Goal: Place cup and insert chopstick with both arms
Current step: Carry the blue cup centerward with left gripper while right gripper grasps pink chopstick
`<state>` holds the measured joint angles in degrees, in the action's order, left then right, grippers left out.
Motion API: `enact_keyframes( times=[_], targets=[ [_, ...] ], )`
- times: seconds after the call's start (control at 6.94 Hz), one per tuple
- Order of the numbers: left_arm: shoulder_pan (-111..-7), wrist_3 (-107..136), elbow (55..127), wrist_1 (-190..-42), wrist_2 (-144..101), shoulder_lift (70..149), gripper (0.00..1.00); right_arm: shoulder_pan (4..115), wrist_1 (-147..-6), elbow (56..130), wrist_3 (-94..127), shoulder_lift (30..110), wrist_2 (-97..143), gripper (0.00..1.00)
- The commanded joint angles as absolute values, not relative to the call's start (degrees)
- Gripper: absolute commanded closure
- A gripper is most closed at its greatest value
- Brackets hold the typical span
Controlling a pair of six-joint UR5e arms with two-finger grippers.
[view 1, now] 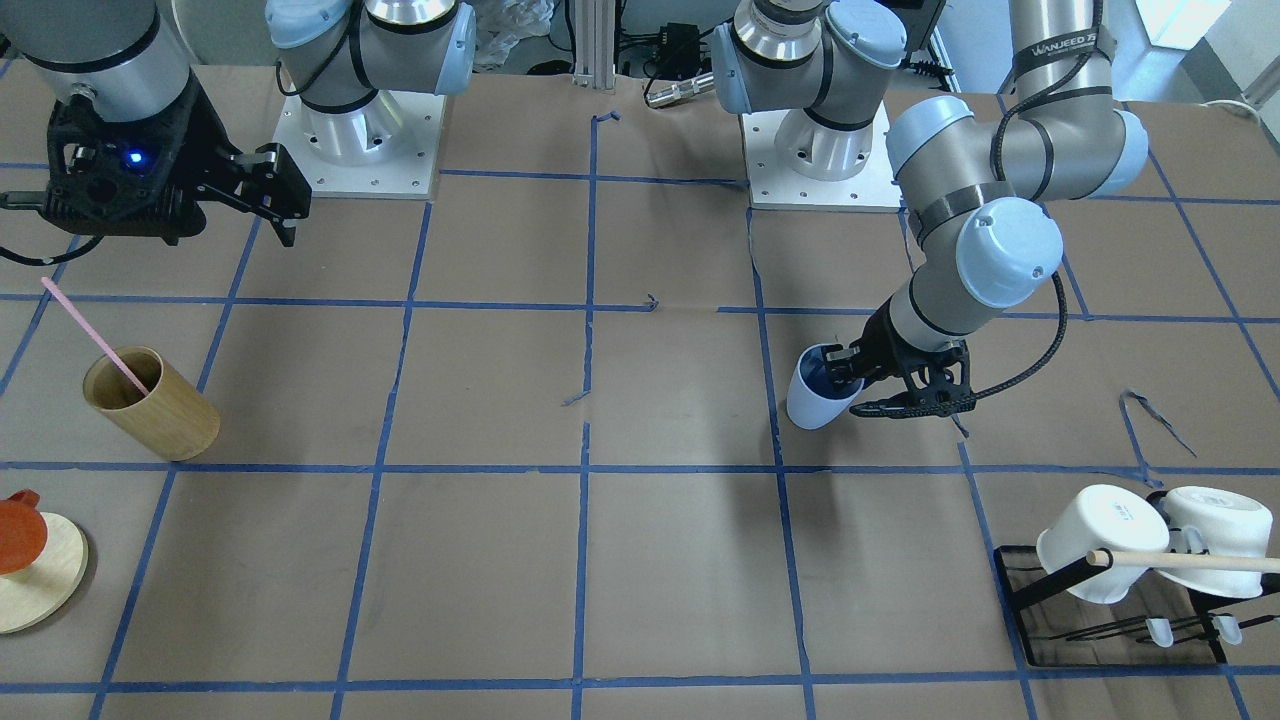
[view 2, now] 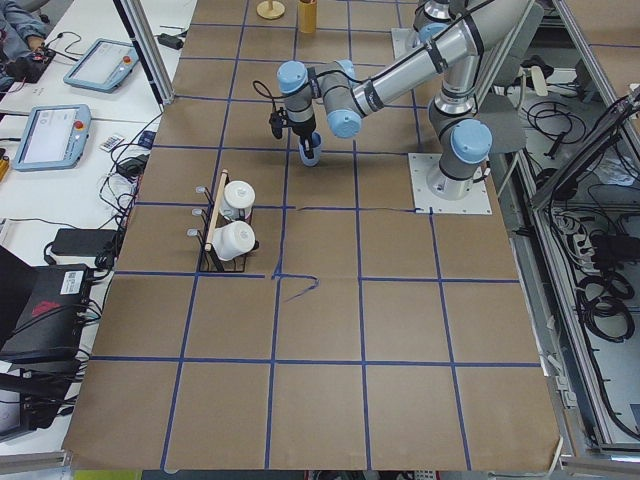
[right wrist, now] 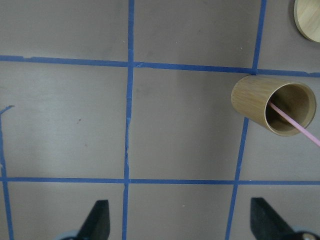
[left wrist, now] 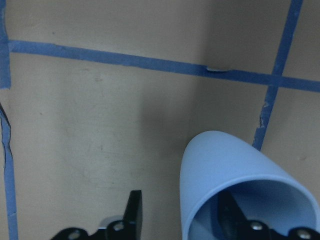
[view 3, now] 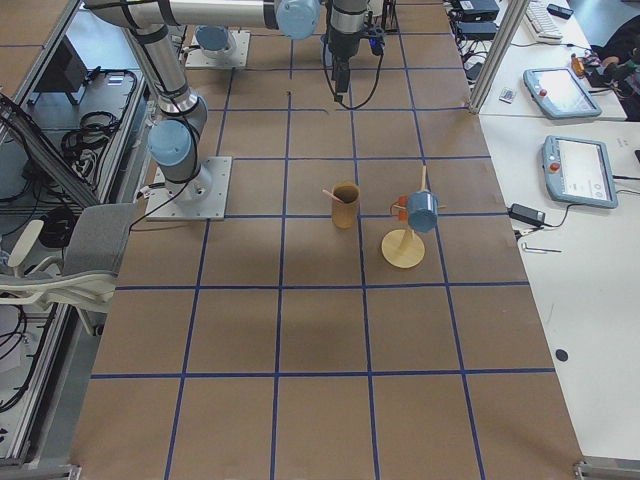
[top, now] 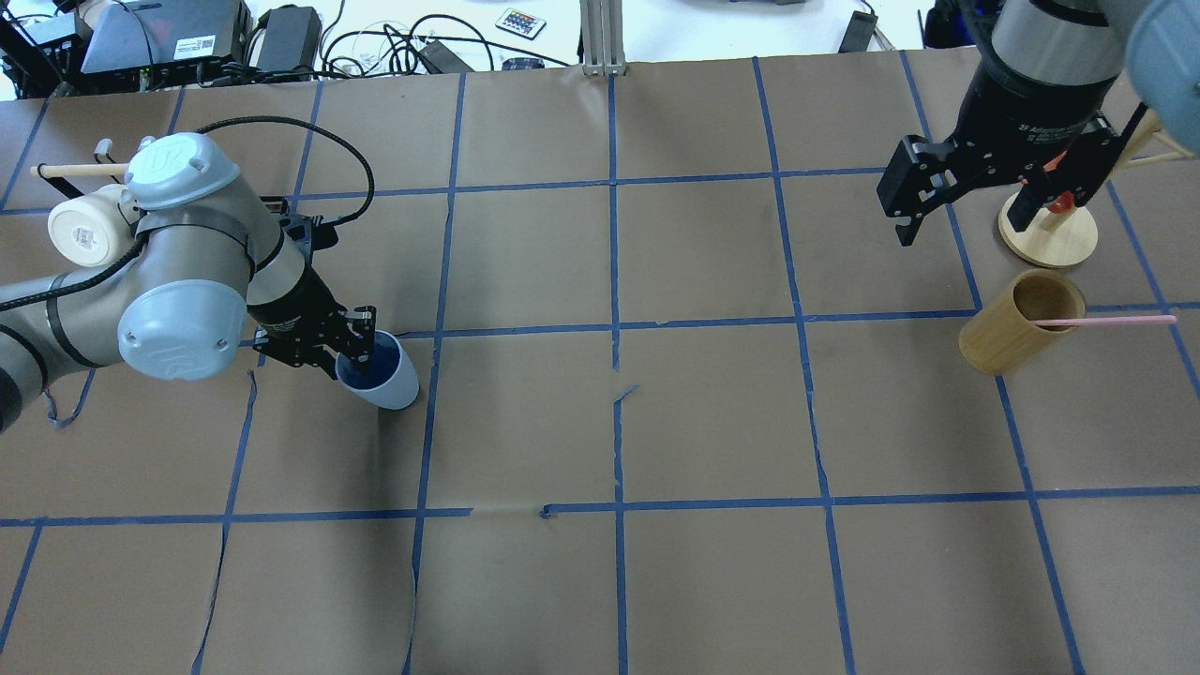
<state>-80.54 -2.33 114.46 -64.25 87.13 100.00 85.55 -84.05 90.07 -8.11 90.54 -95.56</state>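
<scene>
The light-blue cup stands upright on the paper left of the table's middle in the overhead view. My left gripper is at its rim. In the left wrist view one finger is inside the cup and the other finger is outside, with a gap to the wall, so it is open. The pink chopstick leans in a tan wooden holder. My right gripper hangs open and empty above the paper near the holder. The chopstick shows in the right wrist view.
A black rack with white mugs and a beige rod stands beyond my left arm. A round wooden stand with an orange piece sits by the holder.
</scene>
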Motion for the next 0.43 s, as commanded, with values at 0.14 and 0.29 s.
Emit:
enact_keyframes(
  times=[0.14,0.29],
  targets=[
    [-84.54,2.87,111.03,-63.46,85.61,98.88,1.00,81.23,-82.62,91.58,-19.43,87.47,-99.23,0.00],
    [-89.68,7.60,105.79,-66.07,85.61,99.05,1.00,78.34,-82.18,91.67,-25.60,86.41,-99.32,0.00]
  ],
)
